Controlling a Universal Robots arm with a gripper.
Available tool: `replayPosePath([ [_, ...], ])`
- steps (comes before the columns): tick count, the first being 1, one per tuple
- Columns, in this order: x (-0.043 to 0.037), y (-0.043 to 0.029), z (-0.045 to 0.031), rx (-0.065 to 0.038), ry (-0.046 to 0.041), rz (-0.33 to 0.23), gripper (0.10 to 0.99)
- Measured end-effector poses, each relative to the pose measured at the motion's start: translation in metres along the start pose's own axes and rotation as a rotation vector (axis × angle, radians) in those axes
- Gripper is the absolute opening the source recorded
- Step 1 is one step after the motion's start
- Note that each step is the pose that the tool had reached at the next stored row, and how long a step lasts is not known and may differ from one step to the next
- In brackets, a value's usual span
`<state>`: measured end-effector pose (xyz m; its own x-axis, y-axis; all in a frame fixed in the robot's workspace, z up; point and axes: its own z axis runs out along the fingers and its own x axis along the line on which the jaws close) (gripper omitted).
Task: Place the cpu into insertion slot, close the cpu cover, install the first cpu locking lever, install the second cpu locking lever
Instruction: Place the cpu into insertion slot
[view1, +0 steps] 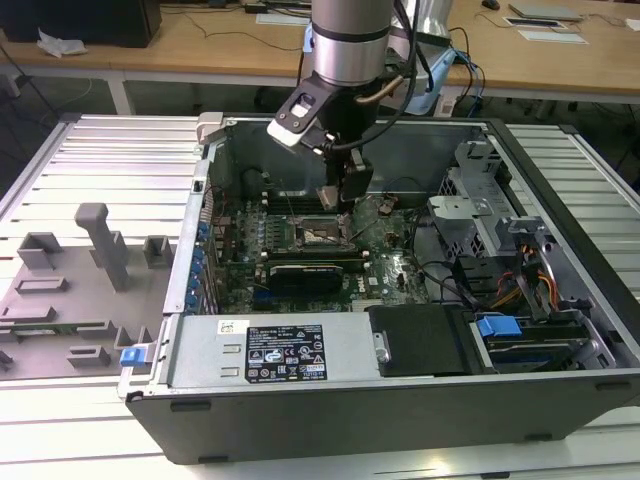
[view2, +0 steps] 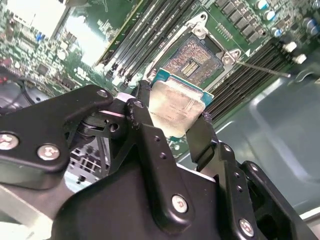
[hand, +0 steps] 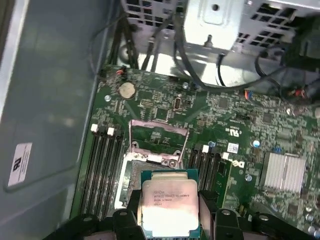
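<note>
Black hand (view2: 172, 114) grips the cpu (hand: 169, 205) (printed lid) near the insertion slot (view2: 192, 56)

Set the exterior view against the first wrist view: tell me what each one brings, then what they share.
Exterior view: the arm, the whole open computer case and a grey fixture tray at the exterior view's left.
First wrist view: the cpu close up, clamped in the gripper, the cpu cover open beyond it, and a coin battery.
Shared: the green motherboard and the insertion slot.
</note>
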<state>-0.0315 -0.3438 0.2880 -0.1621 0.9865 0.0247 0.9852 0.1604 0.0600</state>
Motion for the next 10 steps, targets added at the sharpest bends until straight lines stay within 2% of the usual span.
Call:
replayPosePath([
  [10, -0.0001, -0.0002, 0.0035, -0.005, -0.0113, 0.187, 0.541],
])
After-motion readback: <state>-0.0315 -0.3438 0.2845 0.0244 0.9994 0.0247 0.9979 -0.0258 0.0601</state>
